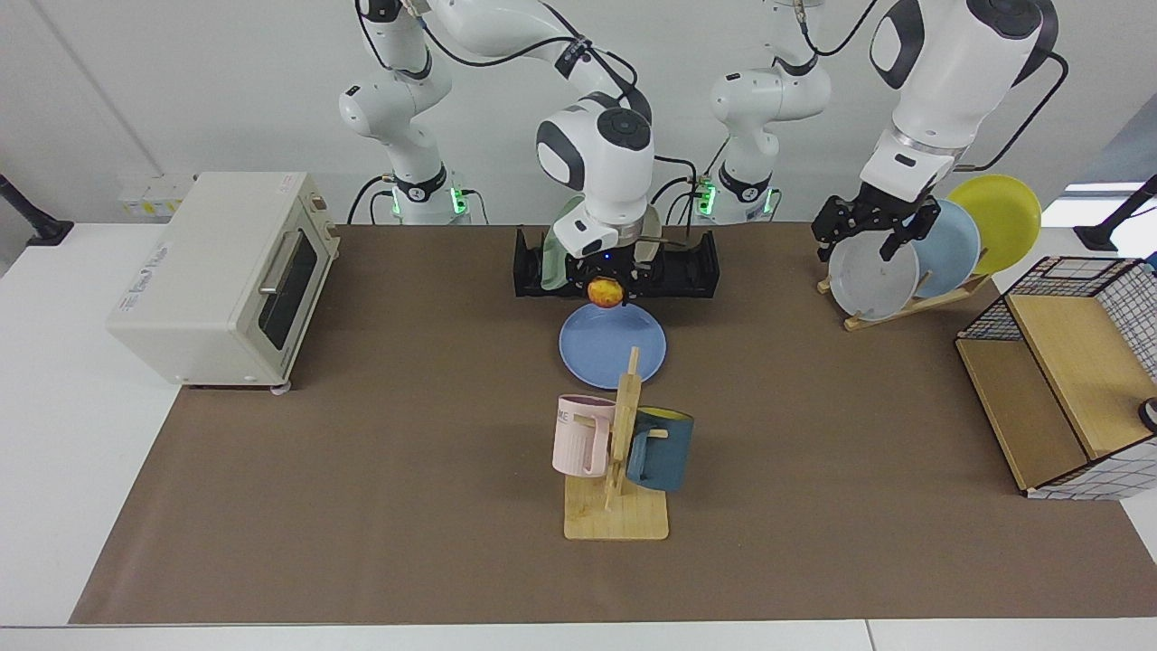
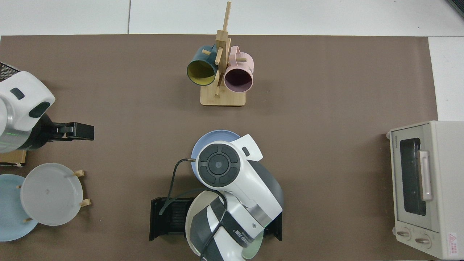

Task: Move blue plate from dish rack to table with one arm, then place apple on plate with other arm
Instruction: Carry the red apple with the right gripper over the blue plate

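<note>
The blue plate [image 1: 613, 348] lies flat on the brown mat of the table [image 1: 407, 434], just in front of the black dish rack [image 1: 691, 267]. My right gripper [image 1: 606, 287] reaches in from the view's left and is shut on the apple [image 1: 606, 292], red and yellow, just above the plate's back edge. In the top view the right arm's wrist covers most of the blue plate [image 2: 214, 136] and hides the apple. My left gripper [image 1: 870, 237] hangs open and holds nothing, above the grey plate [image 1: 872, 285] on the wooden stand.
A green plate [image 1: 553, 249] and a beige one stand in the dish rack behind the right arm. A mug tree [image 1: 619, 452] with two mugs stands right in front of the blue plate. A toaster oven [image 1: 226, 276] sits at the view's left, a wire-and-wood box [image 1: 1067, 398] at its right.
</note>
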Robot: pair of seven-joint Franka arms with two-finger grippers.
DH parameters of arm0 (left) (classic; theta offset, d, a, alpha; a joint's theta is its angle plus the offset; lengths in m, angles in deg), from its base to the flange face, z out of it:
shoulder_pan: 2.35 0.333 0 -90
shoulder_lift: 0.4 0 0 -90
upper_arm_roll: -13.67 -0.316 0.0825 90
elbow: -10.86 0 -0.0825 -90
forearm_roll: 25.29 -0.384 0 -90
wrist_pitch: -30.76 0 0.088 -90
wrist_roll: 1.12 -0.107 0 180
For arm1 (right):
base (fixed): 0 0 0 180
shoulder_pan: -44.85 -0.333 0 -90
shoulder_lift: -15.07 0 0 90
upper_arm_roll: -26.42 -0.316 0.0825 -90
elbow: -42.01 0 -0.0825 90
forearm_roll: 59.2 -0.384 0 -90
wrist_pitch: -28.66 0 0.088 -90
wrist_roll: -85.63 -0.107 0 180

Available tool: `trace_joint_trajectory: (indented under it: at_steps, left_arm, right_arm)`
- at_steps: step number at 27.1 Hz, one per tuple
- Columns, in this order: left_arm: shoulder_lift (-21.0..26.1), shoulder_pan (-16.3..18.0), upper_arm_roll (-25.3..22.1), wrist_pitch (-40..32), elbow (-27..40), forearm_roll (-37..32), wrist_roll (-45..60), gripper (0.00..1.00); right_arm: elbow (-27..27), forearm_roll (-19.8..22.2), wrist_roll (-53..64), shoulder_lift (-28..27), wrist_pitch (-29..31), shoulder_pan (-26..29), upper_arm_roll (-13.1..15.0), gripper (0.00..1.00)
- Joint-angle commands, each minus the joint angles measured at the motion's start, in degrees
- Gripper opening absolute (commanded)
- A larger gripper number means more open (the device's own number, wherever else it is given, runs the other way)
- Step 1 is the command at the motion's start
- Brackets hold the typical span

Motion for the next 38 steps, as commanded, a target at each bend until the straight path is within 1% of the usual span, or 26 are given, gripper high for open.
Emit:
trace_joint_trajectory:
  at_steps: [1, 3, 6, 10, 11, 13, 14, 15, 16, 17, 18, 27, 33, 36, 38]
  left_arm:
    - [1.59, -0.22, 0.05, -7.61, -8.97, 0.06, -0.68, 1.00]
    - [3.09, -0.31, 0.05, -9.38, -11.36, 0.06, -0.68, 1.00]
    - [2.31, -0.22, -0.04, -8.95, -9.88, 0.23, -0.94, 1.00]
    - [1.78, -0.13, -0.39, -8.95, -9.17, 0.23, -0.85, 1.00]
    - [1.87, -0.04, -0.39, -8.95, -9.17, 0.23, -0.85, 1.00]
    - [1.87, -0.04, -0.39, -8.86, -9.17, 0.23, -0.85, 1.00]
    - [1.87, -0.04, -0.39, -8.86, -9.17, 0.23, -0.85, 1.00]
    - [1.87, -0.04, -0.39, -8.86, -9.17, 0.23, -0.85, 1.00]
    - [1.78, -0.04, -0.39, -8.86, -9.08, 0.23, -0.85, 1.00]
    - [1.78, -0.04, -0.39, -8.86, -8.99, 0.23, -0.85, 1.00]
    - [1.69, -0.04, -0.39, -8.86, -8.73, 0.23, -0.85, 1.00]
    - [1.34, -0.13, -0.39, -8.60, -8.02, 0.23, -0.85, 1.00]
    - [1.34, -0.22, -0.39, -8.60, -8.02, 0.23, -0.85, 1.00]
    - [1.34, -0.31, -0.39, -8.60, -8.02, 0.23, -0.85, 1.00]
    - [1.34, -0.30, -0.39, -8.51, -8.02, 0.23, -0.85, 1.00]
  right_arm:
    - [0.95, -1.53, -1.88, -4.55, 4.30, -0.47, 0.37, 0.00]
    - [0.95, -2.67, -2.06, -5.52, 5.71, -0.56, 0.37, 0.00]
    - [0.95, -2.94, -2.06, -7.28, 7.12, -1.52, 0.37, 0.00]
    - [0.86, -2.94, -1.89, -8.25, 8.62, -1.26, 0.37, 0.01]
    - [0.86, -2.94, -1.80, -8.25, 8.53, -1.17, 0.37, 0.06]
    - [0.68, -2.94, -1.71, -8.25, 8.62, -0.82, 0.37, 0.08]
    - [0.59, -2.94, -1.71, -8.25, 8.62, -0.82, 0.37, 0.12]
    - [0.51, -2.94, -1.62, -8.25, 8.62, -0.74, 0.37, 0.21]
    - [0.42, -2.94, -1.62, -8.25, 8.62, -0.73, 0.37, 0.45]
    - [0.33, -3.03, -1.62, -8.25, 8.62, -0.65, 0.37, 0.80]
    - [0.33, -3.29, -1.45, -8.25, 8.62, -0.65, 0.37, 1.00]
    - [1.03, -3.21, -1.09, -7.29, 6.51, -0.47, 0.98, 1.00]
    - [5.60, -2.76, -0.13, -5.79, 0.28, 0.76, 1.51, 1.00]
    - [8.40, -2.85, 2.32, -4.04, -2.71, 2.07, 1.43, 1.00]
    - [9.12, -3.11, 4.43, -2.37, -4.91, 3.65, 1.34, 1.00]
